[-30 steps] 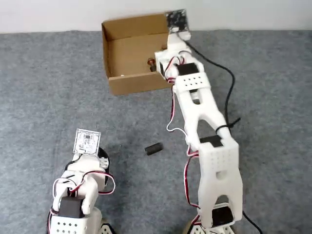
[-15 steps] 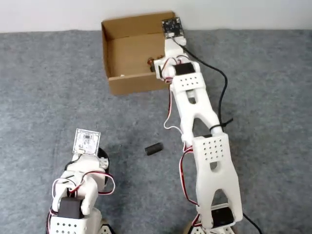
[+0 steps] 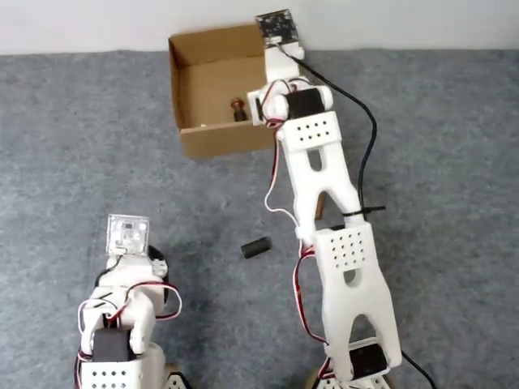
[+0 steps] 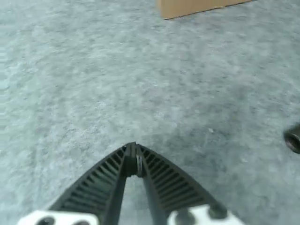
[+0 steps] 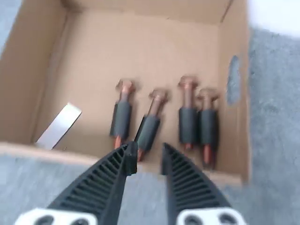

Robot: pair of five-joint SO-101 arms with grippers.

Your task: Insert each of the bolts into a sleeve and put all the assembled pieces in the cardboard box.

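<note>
The cardboard box (image 5: 42, 70) holds several assembled pieces: copper bolts in black sleeves (image 5: 121, 115), lying side by side on its floor. My right gripper (image 5: 146, 157) hovers over the box's near wall, open, with nothing between its fingers. In the high view the right arm stretches to the cardboard box (image 3: 195, 49), where one bolt (image 3: 238, 108) shows inside. A loose black sleeve (image 3: 255, 248) lies on the grey mat between the arms. My left gripper (image 4: 132, 157) is shut and empty, low over the mat, with the sleeve (image 4: 293, 138) off to its side.
A white paper slip (image 5: 58, 125) lies in the box by its near wall. The box's corner (image 4: 197, 7) lies far ahead of the left gripper. A black cable (image 3: 369, 138) runs along the right arm. Grey mat (image 3: 97, 154) covers the table.
The right arm's wrist has swung left over the box. The left arm has shifted a little to the left. The loose sleeve has not moved.
</note>
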